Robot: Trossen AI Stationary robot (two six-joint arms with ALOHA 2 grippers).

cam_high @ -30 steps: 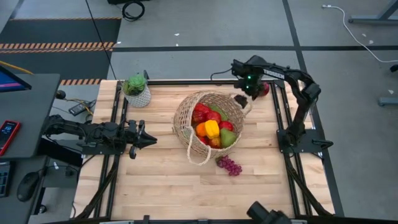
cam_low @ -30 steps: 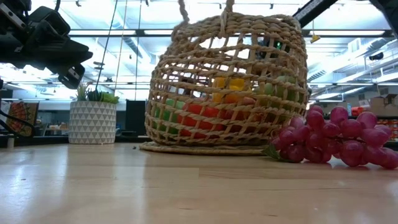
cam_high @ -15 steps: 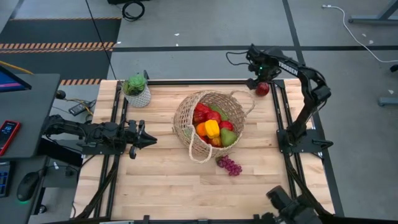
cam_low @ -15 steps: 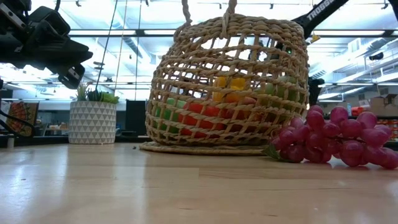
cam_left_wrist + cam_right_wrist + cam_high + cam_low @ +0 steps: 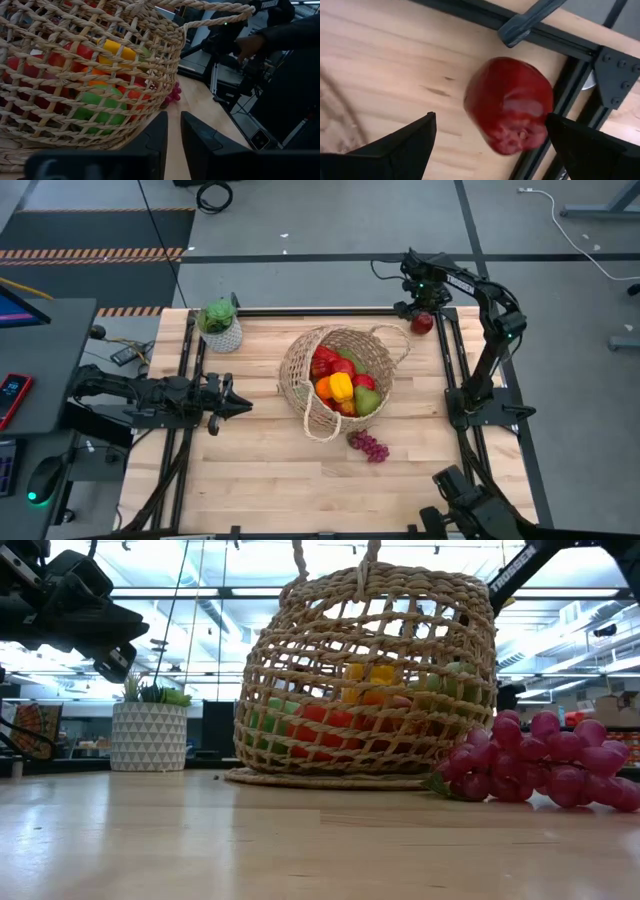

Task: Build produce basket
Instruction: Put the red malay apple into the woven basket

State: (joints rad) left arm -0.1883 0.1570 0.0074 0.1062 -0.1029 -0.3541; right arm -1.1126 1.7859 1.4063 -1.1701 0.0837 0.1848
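The woven basket (image 5: 340, 372) stands on its base mid-table, filled with produce: red, yellow, orange and green pieces (image 5: 342, 387). A purple grape bunch (image 5: 369, 446) lies on the table by the basket's near side. A red apple (image 5: 424, 324) rests on the wood at the far right corner, next to the frame rail. My right gripper (image 5: 418, 308) hangs open over it, pointing down. In the right wrist view the apple (image 5: 510, 105) lies below, between the two spread fingers, untouched. My left gripper (image 5: 228, 402) waits slightly open at the table's left, level, facing the basket (image 5: 90, 75).
A small white pot with a green plant (image 5: 220, 325) stands at the far left corner. Black frame rails (image 5: 448, 360) run along the table's sides, one right beside the apple. A person's dark sleeve and hand (image 5: 247, 45) show beyond the table's right side.
My right gripper has swung from beside the basket's far handle toward the far right corner and now hangs over the red apple. Its wrist has rolled on the way, and its fingers have stayed open. Basket, grapes and apple have kept their places.
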